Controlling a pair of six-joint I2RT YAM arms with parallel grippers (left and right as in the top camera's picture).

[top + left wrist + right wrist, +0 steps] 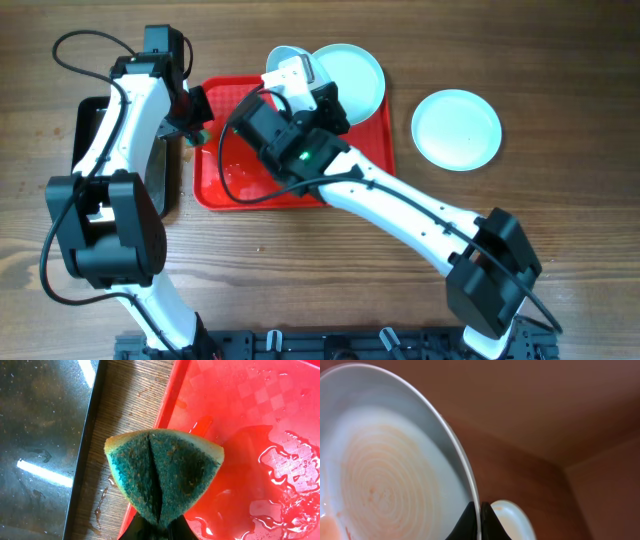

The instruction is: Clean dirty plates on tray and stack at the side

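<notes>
Plate (385,475), orange-smeared, pinched at rim, sponge (165,472) over red tray (240,400) edge

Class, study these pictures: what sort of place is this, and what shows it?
Probably a robot lab bench set up for dishwashing practice: a wooden table, a wet red tray, pale plates, and a sponge pinched in the left gripper.

no readable text, labels or numbers

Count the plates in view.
3. One plate on the table right of the tray; second plate at the tray's far right corner; third plate tilted, rim gripped by the right tool. The right arm may hide more.
</notes>
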